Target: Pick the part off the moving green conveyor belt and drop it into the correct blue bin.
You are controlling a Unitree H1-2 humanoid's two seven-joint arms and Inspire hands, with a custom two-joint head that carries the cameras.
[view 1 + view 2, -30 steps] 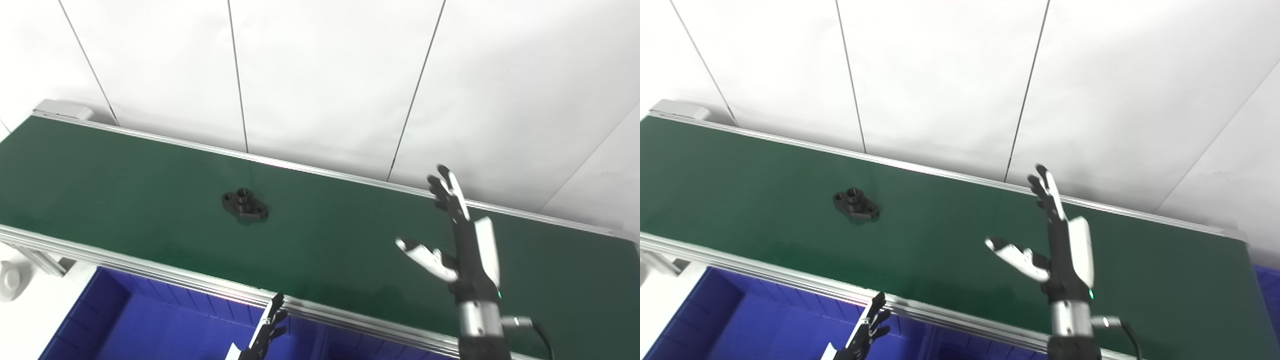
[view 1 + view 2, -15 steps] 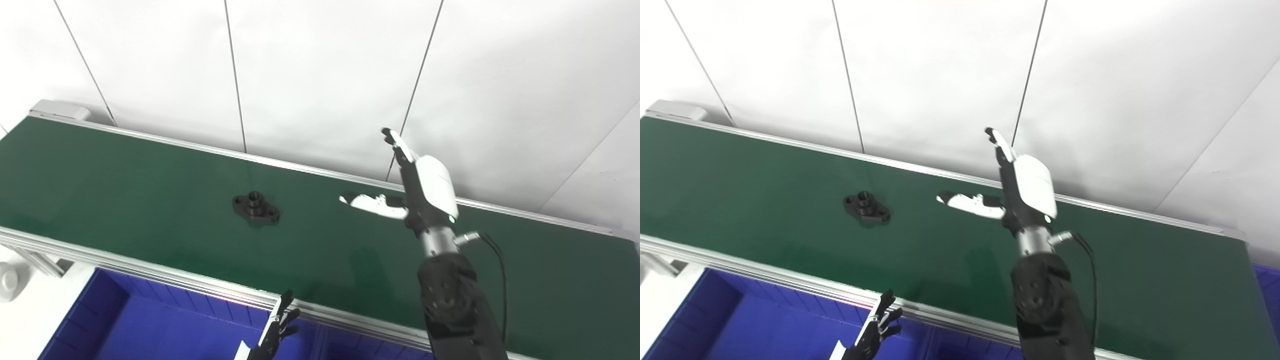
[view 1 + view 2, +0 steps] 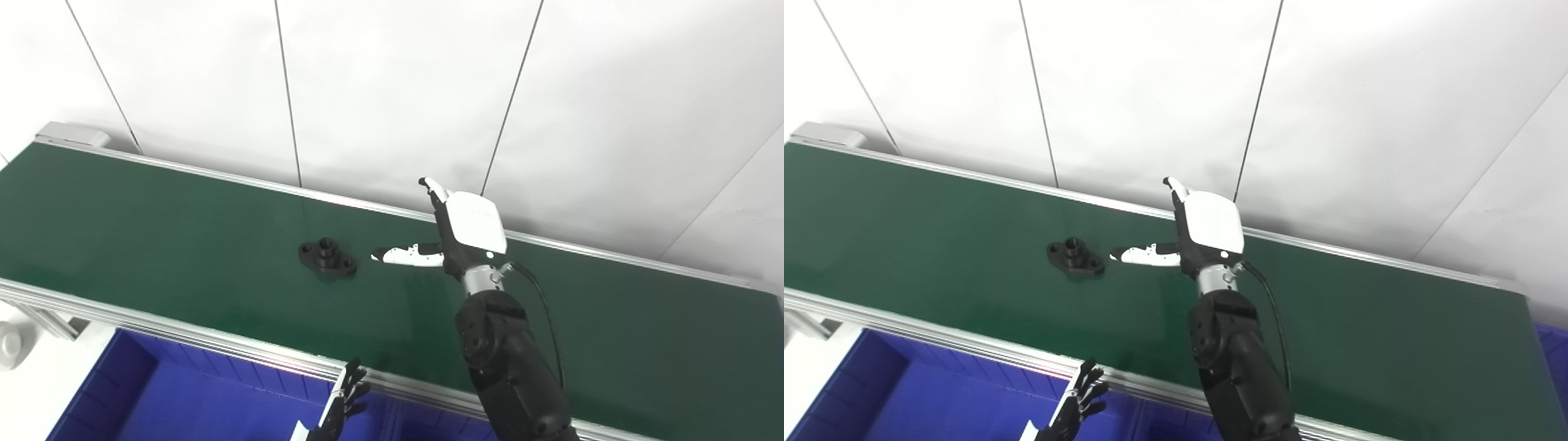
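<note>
Nothing grasped yet: part (image 3: 327,259) lies on the belt (image 3: 153,245); right hand (image 3: 456,236), fingers apart, is just right of it.

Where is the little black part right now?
The black part lies flat on the green conveyor belt, left of centre in both eye views, just left of the open right robot hand, not touching it.

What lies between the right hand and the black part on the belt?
Only bare green conveyor belt. In the left eye view, the open right hand points its thumb at the black part, with a short empty gap between them.
</note>
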